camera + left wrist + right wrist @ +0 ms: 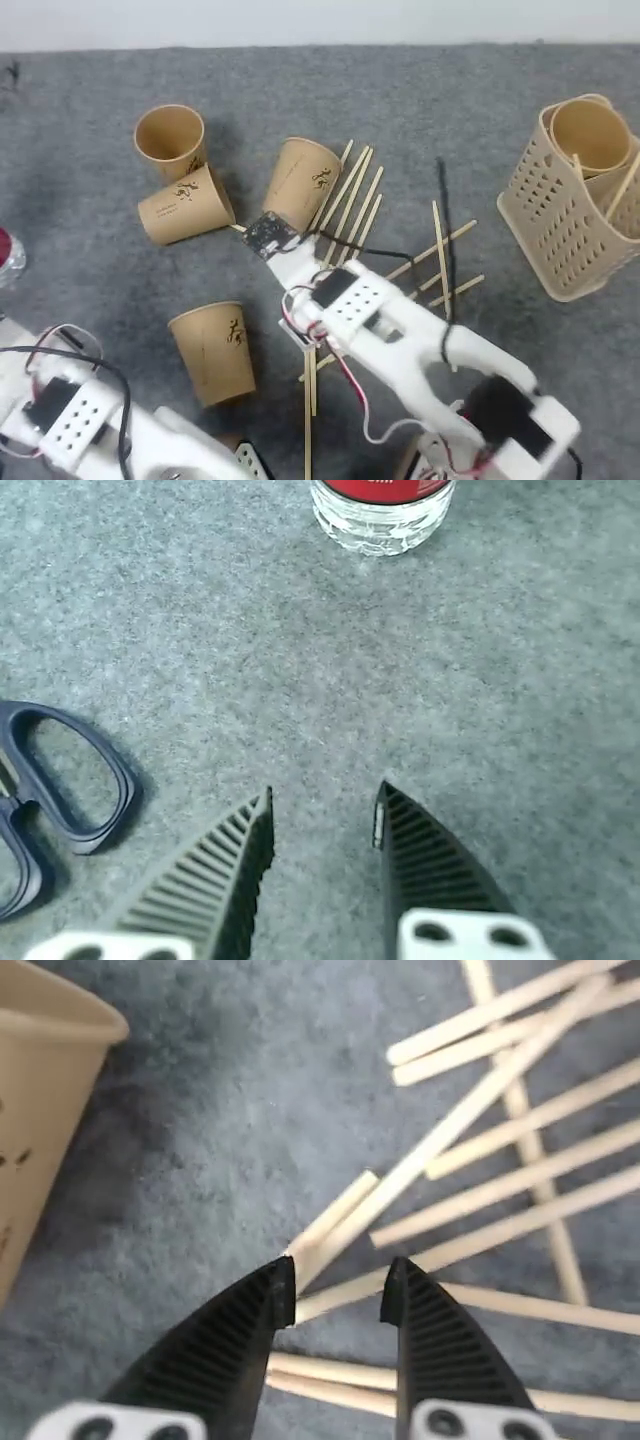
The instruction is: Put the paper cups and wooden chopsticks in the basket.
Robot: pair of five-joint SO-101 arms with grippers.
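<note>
Right wrist view: my right arm's black ribbed fingers (240, 1330) stand apart, straddling the pale wooden chopsticks (480, 1200), ready to pinch one. High view: tan paper cups (212, 352) lie centre-left. The beige perforated plastic basket (545, 215) at far right already holds one cup.

Bare counter (80, 100) is left along the far edge and between the chopsticks (352, 200), crossed by a black cable (445, 230), and the basket (545, 220), whose mouth is partly filled by a cup (590, 135). The left-centre is crowded by four cups (213, 350). Bare counter ahead of the left gripper (320, 815) is bounded by scissors (60, 790) and a bottle (380, 510)
</note>
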